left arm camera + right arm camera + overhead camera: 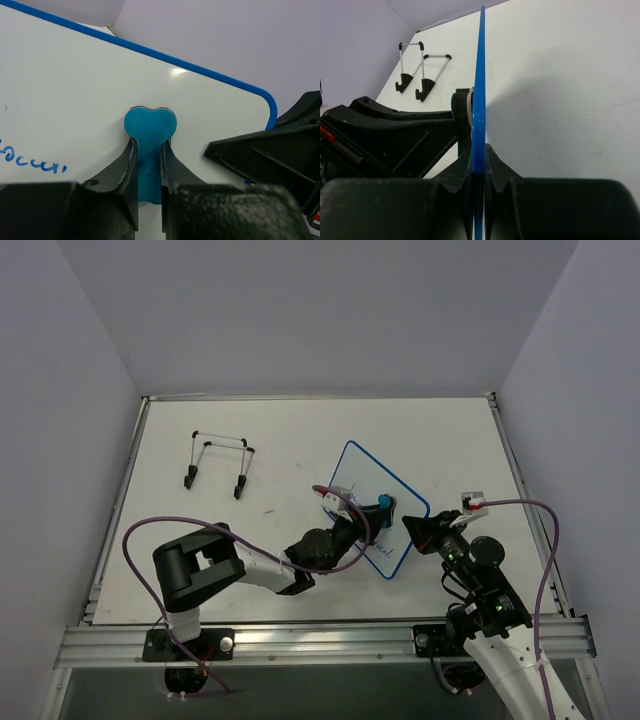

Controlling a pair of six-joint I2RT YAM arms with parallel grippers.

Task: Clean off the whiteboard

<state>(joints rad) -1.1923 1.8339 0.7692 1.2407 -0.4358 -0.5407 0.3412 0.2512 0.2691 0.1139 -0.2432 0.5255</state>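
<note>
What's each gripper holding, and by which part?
Left gripper: blue eraser, pinched at its narrow waist. Right gripper: whiteboard, clamped on its blue rim.

Only writing in view: short lines of blue handwriting (32, 159) on the whiteboard (75, 85), to the left of my left claw (148, 147), cut off by the frame edge and too loopy to read; nothing else legible.
</note>
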